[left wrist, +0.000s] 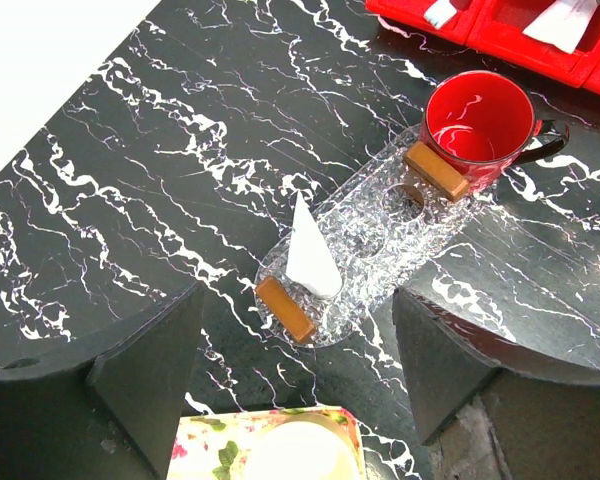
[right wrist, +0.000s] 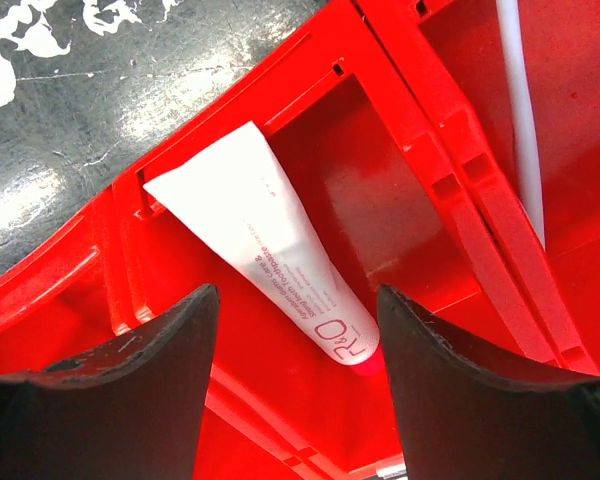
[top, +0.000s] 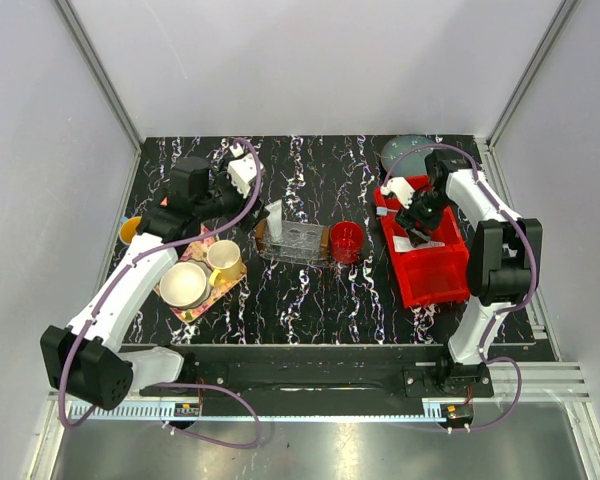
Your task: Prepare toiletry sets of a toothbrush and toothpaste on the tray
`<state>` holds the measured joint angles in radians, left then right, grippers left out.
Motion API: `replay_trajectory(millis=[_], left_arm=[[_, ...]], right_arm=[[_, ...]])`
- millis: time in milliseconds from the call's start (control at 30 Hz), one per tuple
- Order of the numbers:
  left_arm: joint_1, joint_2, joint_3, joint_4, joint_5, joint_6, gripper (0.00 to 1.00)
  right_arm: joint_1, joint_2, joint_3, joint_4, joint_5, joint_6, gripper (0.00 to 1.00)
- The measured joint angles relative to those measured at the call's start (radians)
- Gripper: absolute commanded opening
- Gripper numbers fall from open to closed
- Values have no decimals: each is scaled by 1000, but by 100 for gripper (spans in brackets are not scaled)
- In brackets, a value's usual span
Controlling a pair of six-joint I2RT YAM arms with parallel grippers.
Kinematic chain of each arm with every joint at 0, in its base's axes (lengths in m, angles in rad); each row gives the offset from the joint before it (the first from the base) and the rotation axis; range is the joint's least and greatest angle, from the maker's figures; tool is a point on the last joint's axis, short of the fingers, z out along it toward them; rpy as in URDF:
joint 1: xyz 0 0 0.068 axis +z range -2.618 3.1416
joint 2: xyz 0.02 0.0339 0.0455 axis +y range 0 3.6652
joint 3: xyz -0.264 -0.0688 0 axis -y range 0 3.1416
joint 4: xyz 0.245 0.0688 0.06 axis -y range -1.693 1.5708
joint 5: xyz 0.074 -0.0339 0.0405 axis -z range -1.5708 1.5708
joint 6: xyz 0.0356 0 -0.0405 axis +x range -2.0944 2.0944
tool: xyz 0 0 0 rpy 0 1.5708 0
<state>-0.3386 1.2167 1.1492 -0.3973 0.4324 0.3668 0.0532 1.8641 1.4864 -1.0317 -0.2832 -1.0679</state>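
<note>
The clear tray (top: 298, 243) with brown end handles lies mid-table; it also shows in the left wrist view (left wrist: 390, 225). One white toothpaste tube (left wrist: 311, 252) stands tilted in its left end (top: 275, 216). My left gripper (left wrist: 298, 335) is open and empty, held above the table just short of that end, up left of the tray in the top view (top: 243, 180). My right gripper (right wrist: 298, 305) is open over the red bin (top: 435, 262), its fingers either side of the cap end of a second toothpaste tube (right wrist: 265, 245). The slim pale toothbrush (right wrist: 521, 120) lies in the neighbouring compartment.
A red cup (top: 347, 241) stands against the tray's right end. A flowery tray (top: 220, 288) with two cups sits at the left, below the left gripper. An orange object (top: 128, 230) is at the left edge, a grey dish (top: 405, 150) at the back right.
</note>
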Motion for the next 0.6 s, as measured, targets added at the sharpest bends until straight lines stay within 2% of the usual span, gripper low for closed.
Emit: replay_trajectory(millis=[267,600], left_arm=[[0,32,0,-2,-5,0,80],[0,39,0,-2,-13,0,80]], right_arm=[[0,3,-24,22,-24,-17,77],[0,8,-85,106,-30,-17,80]])
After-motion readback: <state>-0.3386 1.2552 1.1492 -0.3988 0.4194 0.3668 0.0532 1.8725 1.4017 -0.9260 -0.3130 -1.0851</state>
